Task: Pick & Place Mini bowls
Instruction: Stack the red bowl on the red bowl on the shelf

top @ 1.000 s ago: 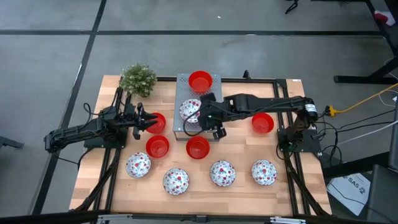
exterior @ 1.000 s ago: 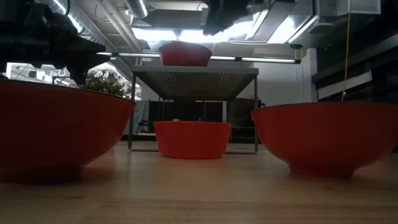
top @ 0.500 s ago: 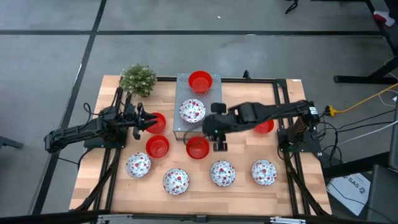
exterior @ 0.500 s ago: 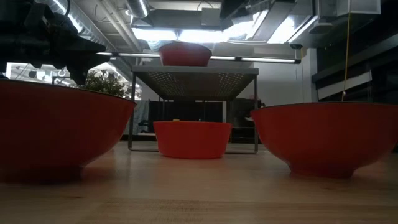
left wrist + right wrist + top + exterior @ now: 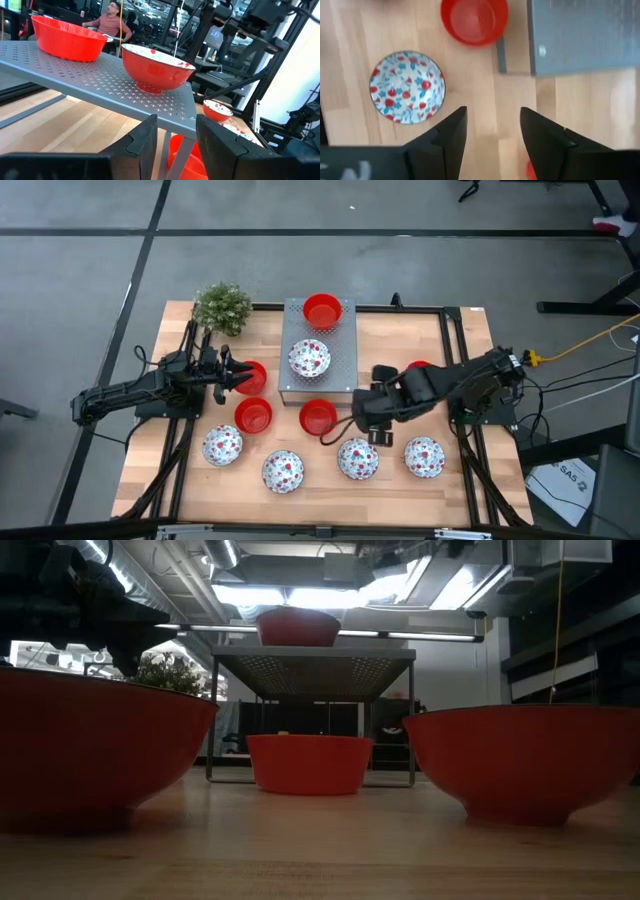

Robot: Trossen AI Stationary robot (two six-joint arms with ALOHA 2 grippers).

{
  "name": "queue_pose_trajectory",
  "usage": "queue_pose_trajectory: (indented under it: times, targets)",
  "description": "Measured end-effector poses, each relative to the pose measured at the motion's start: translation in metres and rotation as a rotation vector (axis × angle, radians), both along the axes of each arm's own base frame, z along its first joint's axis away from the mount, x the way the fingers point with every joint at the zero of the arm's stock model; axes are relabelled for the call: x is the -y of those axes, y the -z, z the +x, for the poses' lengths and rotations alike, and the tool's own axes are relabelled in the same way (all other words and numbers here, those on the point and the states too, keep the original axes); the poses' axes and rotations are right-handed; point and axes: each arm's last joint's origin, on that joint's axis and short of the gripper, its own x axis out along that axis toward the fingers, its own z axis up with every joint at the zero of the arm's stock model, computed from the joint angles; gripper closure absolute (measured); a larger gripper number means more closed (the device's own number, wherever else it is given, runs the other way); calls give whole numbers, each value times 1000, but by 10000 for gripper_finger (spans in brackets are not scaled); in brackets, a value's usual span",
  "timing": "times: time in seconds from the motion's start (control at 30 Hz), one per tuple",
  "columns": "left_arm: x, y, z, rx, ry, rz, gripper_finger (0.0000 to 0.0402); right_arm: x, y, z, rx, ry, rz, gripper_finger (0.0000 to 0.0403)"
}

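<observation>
Wooden table (image 5: 390, 355) with a dark frame along its edges, carrying a grey perforated metal box (image 5: 345, 360) beyond the right gripper (image 5: 372, 426). On the box, one plain red bowl (image 5: 322, 310) and one speckled bowl (image 5: 309, 359). Directly on the wood: a red bowl (image 5: 318, 417) just beside that gripper, another (image 5: 253, 415) farther off, a third (image 5: 250, 376) at the left gripper (image 5: 228, 374). Speckled bowls (image 5: 357, 459) in a row along the near edge, green plant (image 5: 221, 308) at the far corner.
</observation>
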Motion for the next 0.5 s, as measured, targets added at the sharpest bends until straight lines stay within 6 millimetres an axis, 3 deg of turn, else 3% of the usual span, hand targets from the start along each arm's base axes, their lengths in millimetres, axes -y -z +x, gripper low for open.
queue_pose_trajectory:
  times: [0.23,0.5]
  targets:
    - [0,0,0,0,0,0,272,2,3,-39,-8,185,-1,219]
    - [0,0,0,0,0,0,272,10,30,-76,-8,367,37,219]
